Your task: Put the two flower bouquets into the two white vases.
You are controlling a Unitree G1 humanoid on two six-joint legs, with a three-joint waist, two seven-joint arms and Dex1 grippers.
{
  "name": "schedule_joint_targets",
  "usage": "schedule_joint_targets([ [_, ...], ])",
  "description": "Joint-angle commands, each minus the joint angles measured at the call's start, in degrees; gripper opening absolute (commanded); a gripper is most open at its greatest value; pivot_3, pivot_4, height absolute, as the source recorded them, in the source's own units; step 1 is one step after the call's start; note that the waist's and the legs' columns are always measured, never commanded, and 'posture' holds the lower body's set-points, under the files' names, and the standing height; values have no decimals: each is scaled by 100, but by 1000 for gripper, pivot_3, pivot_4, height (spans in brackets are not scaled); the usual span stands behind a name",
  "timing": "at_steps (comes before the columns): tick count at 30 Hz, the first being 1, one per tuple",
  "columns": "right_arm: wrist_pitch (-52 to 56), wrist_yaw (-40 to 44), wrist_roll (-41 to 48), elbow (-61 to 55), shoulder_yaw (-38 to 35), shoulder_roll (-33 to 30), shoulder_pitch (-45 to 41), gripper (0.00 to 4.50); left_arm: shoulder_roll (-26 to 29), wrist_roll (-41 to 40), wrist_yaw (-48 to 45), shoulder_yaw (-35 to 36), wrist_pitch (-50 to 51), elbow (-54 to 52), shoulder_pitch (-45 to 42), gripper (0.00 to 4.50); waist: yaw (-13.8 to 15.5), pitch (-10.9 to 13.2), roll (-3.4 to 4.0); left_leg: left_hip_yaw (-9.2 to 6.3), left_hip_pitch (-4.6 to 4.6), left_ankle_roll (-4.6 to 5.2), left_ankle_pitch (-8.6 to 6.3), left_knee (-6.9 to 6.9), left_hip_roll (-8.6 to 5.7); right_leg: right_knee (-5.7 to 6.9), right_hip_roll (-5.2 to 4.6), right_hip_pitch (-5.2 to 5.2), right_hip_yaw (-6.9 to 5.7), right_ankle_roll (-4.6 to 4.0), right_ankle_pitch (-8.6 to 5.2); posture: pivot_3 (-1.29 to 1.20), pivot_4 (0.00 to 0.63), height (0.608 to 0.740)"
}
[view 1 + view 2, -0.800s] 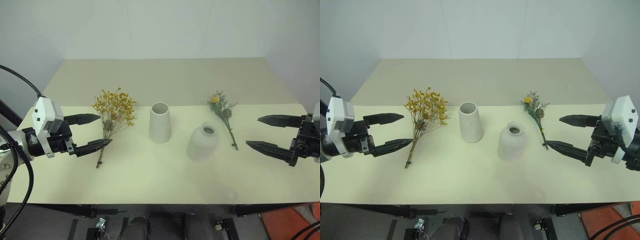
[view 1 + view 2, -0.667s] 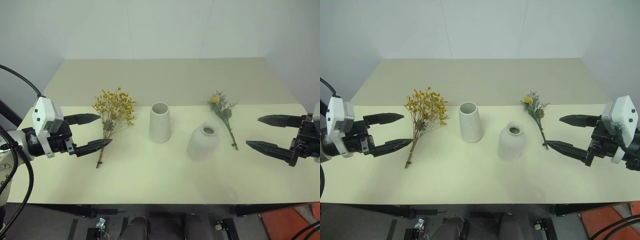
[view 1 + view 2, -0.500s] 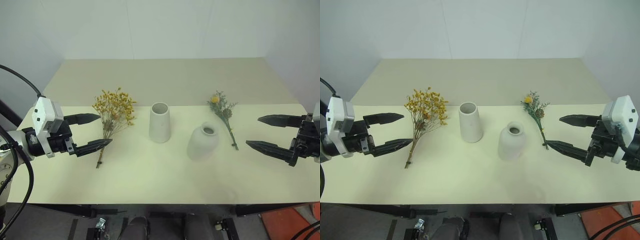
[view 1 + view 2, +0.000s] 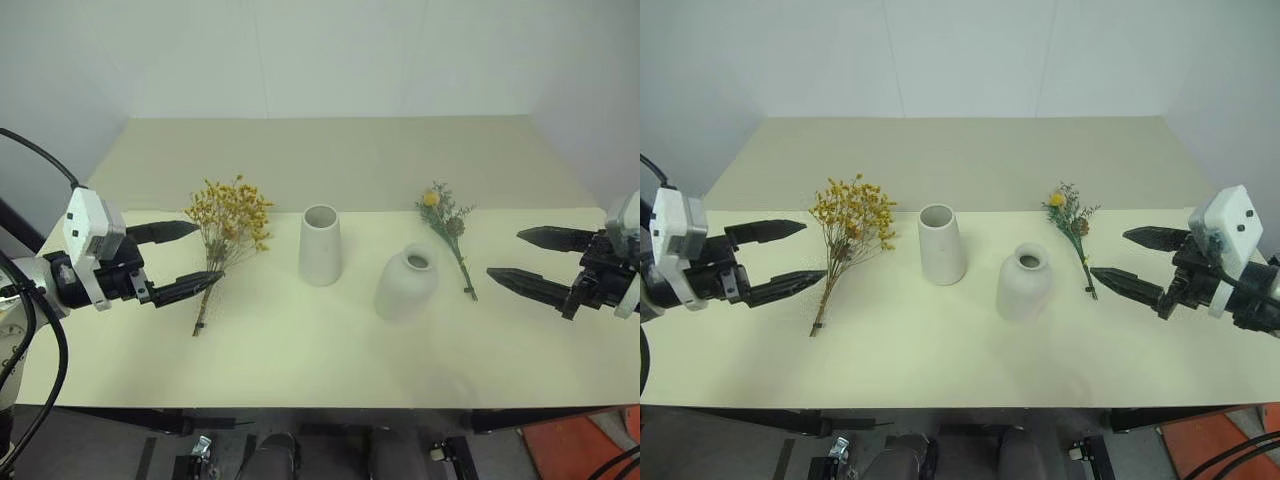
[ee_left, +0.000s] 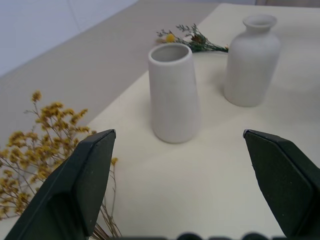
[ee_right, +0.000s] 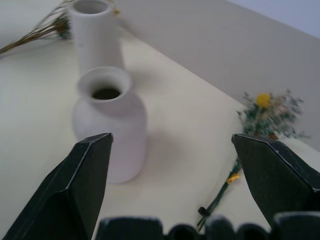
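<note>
The left gripper (image 4: 189, 258) hangs wide open and empty, fingertips just beside the yellow-orange bouquet (image 4: 226, 226), which lies flat on the table (image 4: 330, 350), stem toward the robot, blooms toward the far edge. The right gripper (image 4: 1125, 259) is likewise spread wide, holding nothing, near the green bouquet (image 4: 1072, 231), whose stem angles toward the robot and its yellow bloom away. Between the bouquets stand the tall cone vase (image 4: 320, 245) and the squat bulb vase (image 4: 406, 285), both upright.

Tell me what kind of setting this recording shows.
Probably a lab or test bench: a bare cream table against plain white walls, set only with two vases and two bouquets.
</note>
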Motion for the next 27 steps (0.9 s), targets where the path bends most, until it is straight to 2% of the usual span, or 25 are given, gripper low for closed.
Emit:
schedule_joint_targets([
  [1,1173,-903,389,294,239,-8,-923,4500,168,-155,259,-328,534,152,-597,4466,-6,0,0,1,4,0,0,0,0,2,1,4,0,0,0,0,150,740],
  [4,1734,-1300,416,603,592,81,-1650,4500,225,-126,144,-1035,932,510,-1668,4466,4,2,-3,1,0,-1,1,1,-4,6,4,-1,-2,0,0,0,150,740],
  [8,1845,-1399,230,729,935,125,-1888,4500,13,338,-306,-2085,920,1328,-3194,4466,35,2,-4,-1,-13,4,-2,2,-7,-1,4,-6,-15,2,-2,0,150,740],
  [14,1876,-1478,140,766,1110,230,-2083,4500,-476,957,-1061,-3187,866,2449,-4751,4466,-19,4,-6,4,-30,12,-6,16,-11,6,0,-14,-11,4,-2,0,150,740],
  [18,1852,-1524,90,783,1184,301,-2199,4500,-827,1394,-1566,-3615,463,2998,-5323,4466,-52,4,-6,8,-32,14,-7,24,-10,5,1,-21,-9,6,-3,0,150,740],
  [23,1805,-1589,142,600,1111,442,-2355,4500,-998,1684,-1812,-3643,315,3311,-5579,4466,-73,4,-7,11,-33,15,-7,37,-9,16,1,-27,-4,6,-3,0,150,740],
  [27,1899,-1442,782,319,806,648,-2823,4500,-525,2267,-1614,-3931,1206,3350,-5824,4466,-126,4,-7,13,-43,15,-7,44,-9,28,2,-42,1,7,-4,0,150,740],
])
